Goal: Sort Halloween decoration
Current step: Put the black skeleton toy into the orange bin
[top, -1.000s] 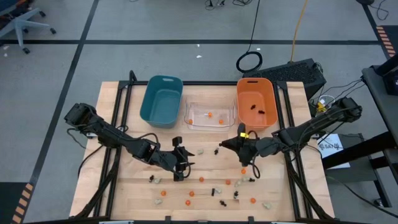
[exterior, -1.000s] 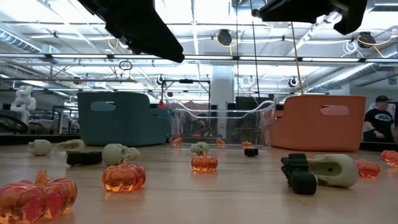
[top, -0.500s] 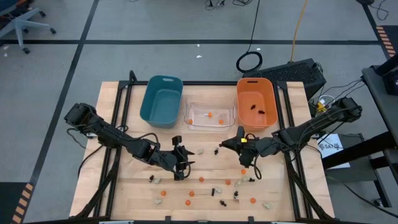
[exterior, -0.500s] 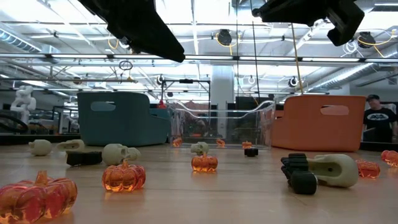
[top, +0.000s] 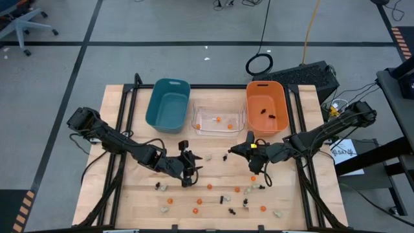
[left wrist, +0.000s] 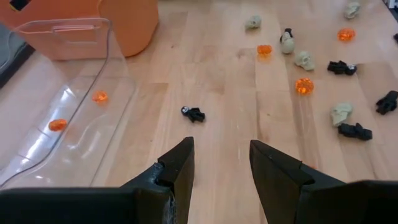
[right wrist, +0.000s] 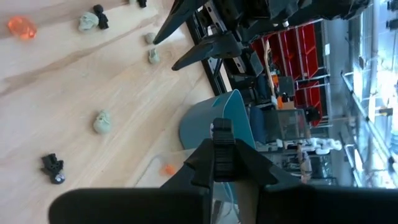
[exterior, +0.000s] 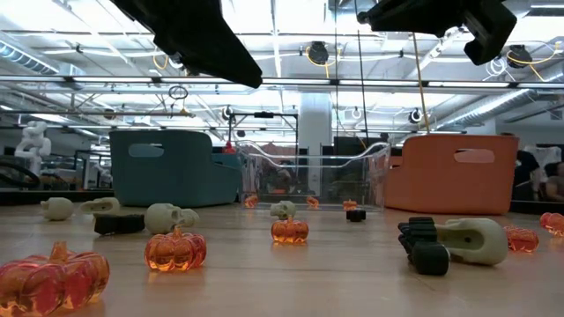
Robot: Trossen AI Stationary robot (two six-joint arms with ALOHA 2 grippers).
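Note:
Tiny trinkets lie scattered on the wooden table (top: pixel 129 188): orange pumpkins (exterior: pixel 175 250), pale skull lumps (exterior: pixel 167 217) and black spidery ones (left wrist: pixel 193 113). My left gripper (left wrist: pixel 221 163) is open and hovers above the table's middle, pointing toward the right arm; one black spider lies just ahead of it. My right gripper (right wrist: pixel 222 134) hovers right of centre (top: pixel 240 151), near the orange bin (top: pixel 266 107), pointing toward the left arm. It is shut, with nothing between its fingertips. My right gripper holds nothing. It is lifted clear of the table. The fingers lie roughly level and point toward the table's left.
The teal bin (top: pixel 168 105), the clear bin and the orange bin stand in a row along the far side. Three pumpkins (left wrist: pixel 99 96) lie in the clear bin, and black pieces (top: pixel 272 116) in the orange one. Most loose trinkets lie near the near edge. People show in the room behind.
My right arm has turned a little at the wrist while staying over the same place. The trinkets and my left gripper have kept still.

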